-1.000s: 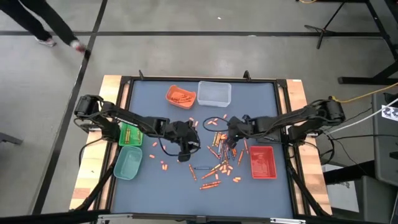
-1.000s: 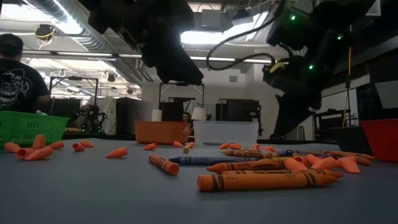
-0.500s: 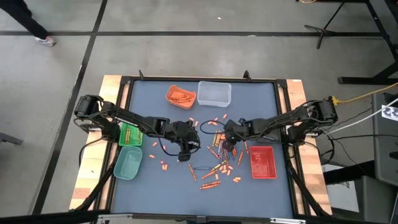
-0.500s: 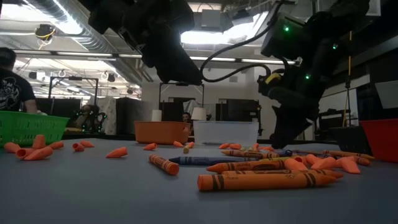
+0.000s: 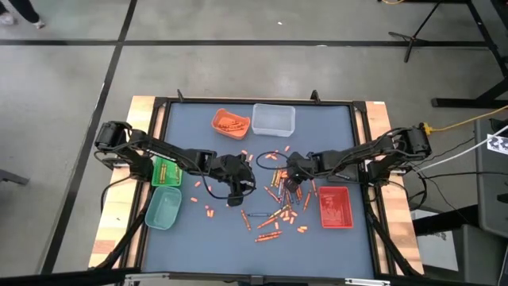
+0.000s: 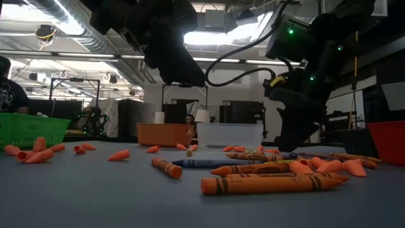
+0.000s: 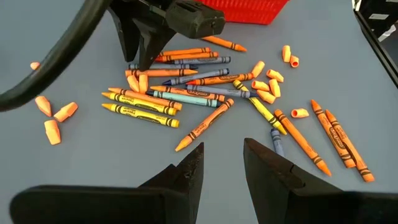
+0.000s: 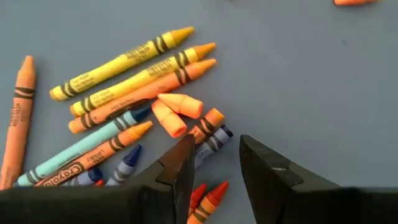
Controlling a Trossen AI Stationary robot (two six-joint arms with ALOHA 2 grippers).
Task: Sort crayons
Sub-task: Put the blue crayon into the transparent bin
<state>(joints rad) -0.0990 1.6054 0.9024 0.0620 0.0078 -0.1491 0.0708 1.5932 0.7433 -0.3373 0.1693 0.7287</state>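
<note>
Overhead, both dark arms reach inward across the blue-grey table [image 5: 333,127], meeting over a scatter of crayons [image 5: 279,195] spread across its middle and near side. At centre, the right gripper [image 5: 289,181] sits low over the thickest part of the pile, its fingers a narrow gap apart and holding nothing, with yellow, orange, light blue and dark blue crayons lying just ahead of the tips in its wrist view. Nearby, the left gripper [image 5: 236,193] hangs above bare table just beside the pile, its fingers also slightly parted and empty. Around the work area stand an orange tray [image 5: 230,122] already holding several crayons, a clear tray [image 5: 274,119] next to it at the far edge, a red tray [image 5: 335,207] on the right, and a green basket [image 5: 167,171] and a teal tray [image 5: 163,208] on the left. Short orange pencil-cap erasers [image 6: 39,149] dot the table on the left side.
</note>
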